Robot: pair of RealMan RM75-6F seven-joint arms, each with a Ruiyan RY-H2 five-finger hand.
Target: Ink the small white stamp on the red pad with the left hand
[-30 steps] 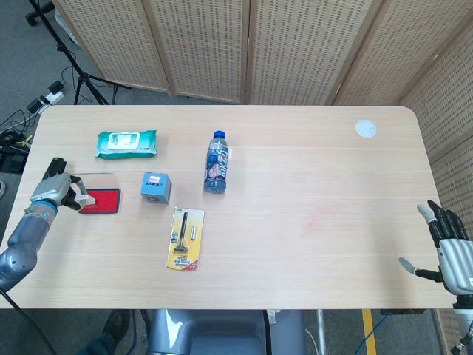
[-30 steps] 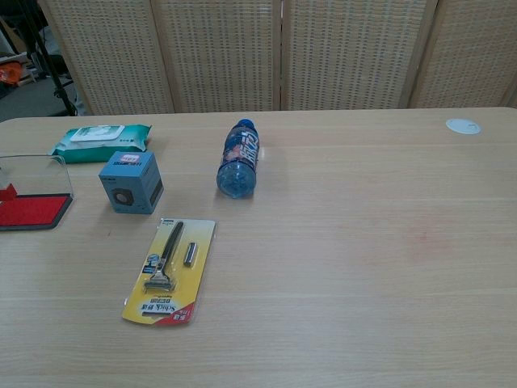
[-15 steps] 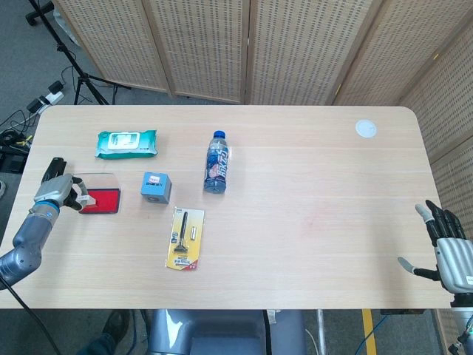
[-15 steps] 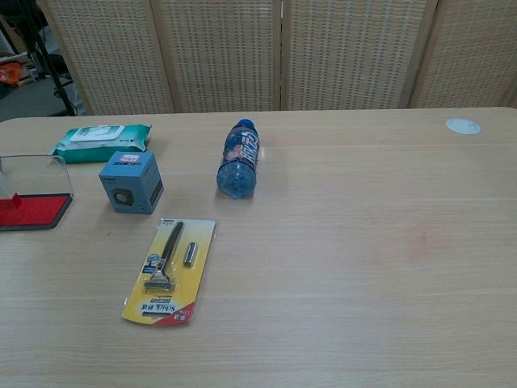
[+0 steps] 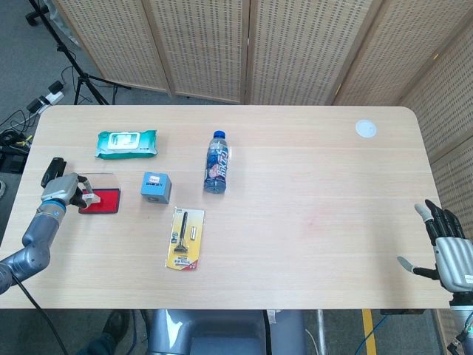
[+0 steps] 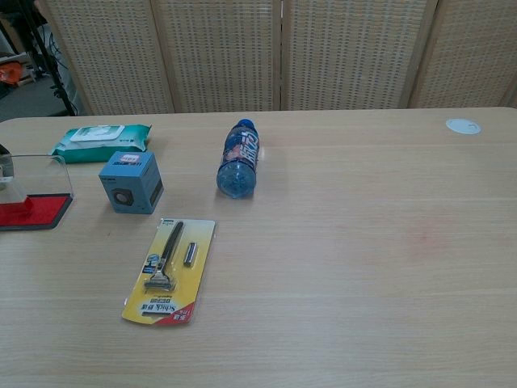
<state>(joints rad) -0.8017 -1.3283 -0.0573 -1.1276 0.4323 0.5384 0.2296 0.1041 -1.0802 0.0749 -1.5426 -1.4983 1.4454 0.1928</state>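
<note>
The red ink pad (image 5: pixel 102 202) lies near the table's left edge with its clear lid (image 5: pixel 100 180) folded back. My left hand (image 5: pixel 63 190) sits just left of the pad and pinches the small white stamp (image 5: pixel 88 197) over the pad's left end. I cannot tell whether the stamp touches the ink. The chest view shows the red pad (image 6: pixel 34 211) and clear lid (image 6: pixel 39 173) at its left edge, with only a sliver of the hand. My right hand (image 5: pixel 448 249) hangs off the table's right front corner, fingers spread, holding nothing.
A blue cube (image 5: pixel 155 187) stands right of the pad, and a green wipes pack (image 5: pixel 126 143) lies behind it. A razor card (image 5: pixel 185 239) and a lying water bottle (image 5: pixel 215 163) are toward the middle. A white disc (image 5: pixel 365 128) rests at the far right.
The left hand and stamp have crept slightly right, further onto the pad's left end, and the forearm has swung in. The right hand has sunk a little.
</note>
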